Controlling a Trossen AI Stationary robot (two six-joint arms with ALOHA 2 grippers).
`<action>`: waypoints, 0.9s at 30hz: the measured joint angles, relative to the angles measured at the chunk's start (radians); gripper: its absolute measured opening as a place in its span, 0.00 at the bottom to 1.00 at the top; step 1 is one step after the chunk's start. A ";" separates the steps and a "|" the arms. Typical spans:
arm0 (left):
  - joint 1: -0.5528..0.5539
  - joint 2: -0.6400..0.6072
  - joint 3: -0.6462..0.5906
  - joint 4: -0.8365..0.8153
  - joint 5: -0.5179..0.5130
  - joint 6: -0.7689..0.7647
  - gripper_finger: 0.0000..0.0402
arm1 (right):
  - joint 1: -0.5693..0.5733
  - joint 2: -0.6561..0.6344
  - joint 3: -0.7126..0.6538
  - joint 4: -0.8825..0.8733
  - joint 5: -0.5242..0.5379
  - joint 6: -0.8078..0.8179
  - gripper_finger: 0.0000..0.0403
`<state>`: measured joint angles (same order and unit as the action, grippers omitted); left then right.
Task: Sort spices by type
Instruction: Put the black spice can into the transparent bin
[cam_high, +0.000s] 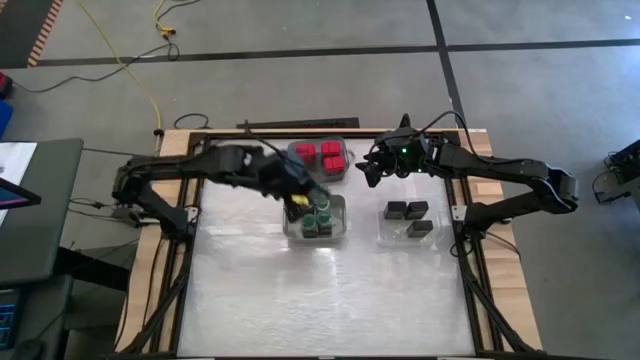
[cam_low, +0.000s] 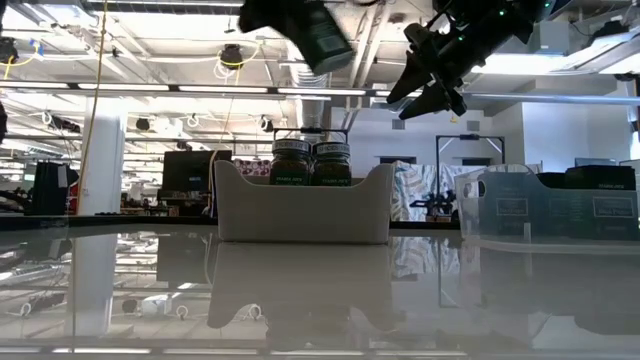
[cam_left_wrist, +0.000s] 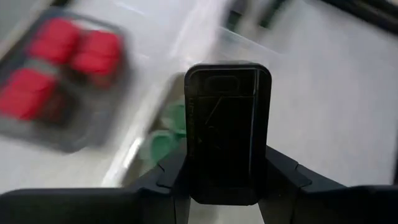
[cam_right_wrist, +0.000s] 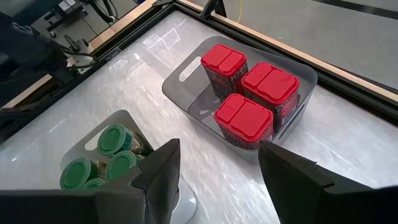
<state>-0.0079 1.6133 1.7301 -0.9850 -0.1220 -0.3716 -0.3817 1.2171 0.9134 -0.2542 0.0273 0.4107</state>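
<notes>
White and glossy, the table (cam_high: 330, 290) carries two grey bins and a clear one. Above the middle bin (cam_high: 338, 228) of green-lidded jars (cam_right_wrist: 112, 139), the left gripper (cam_high: 297, 203) is clenched on a dark tin (cam_left_wrist: 227, 130). Three red-topped containers (cam_right_wrist: 256, 93) fill the far bin (cam_right_wrist: 186, 93); more dark tins (cam_high: 405, 211) sit in the right one. The right gripper (cam_right_wrist: 217, 180) hangs released, fingers apart, near the red ones.
</notes>
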 joint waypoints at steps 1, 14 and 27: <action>-0.020 0.029 0.020 0.001 0.015 0.023 0.32 | 0.000 0.000 0.000 -0.001 0.000 0.000 0.61; -0.159 0.358 0.104 -0.028 0.056 0.199 0.32 | 0.001 0.000 0.000 -0.137 0.000 0.000 0.61; -0.186 0.531 0.105 -0.022 0.057 0.230 0.36 | 0.002 0.000 0.000 -0.165 0.000 0.000 0.61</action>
<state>-0.1944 2.1441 1.8347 -1.0070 -0.0646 -0.1416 -0.3798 1.2167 0.9134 -0.4191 0.0273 0.4110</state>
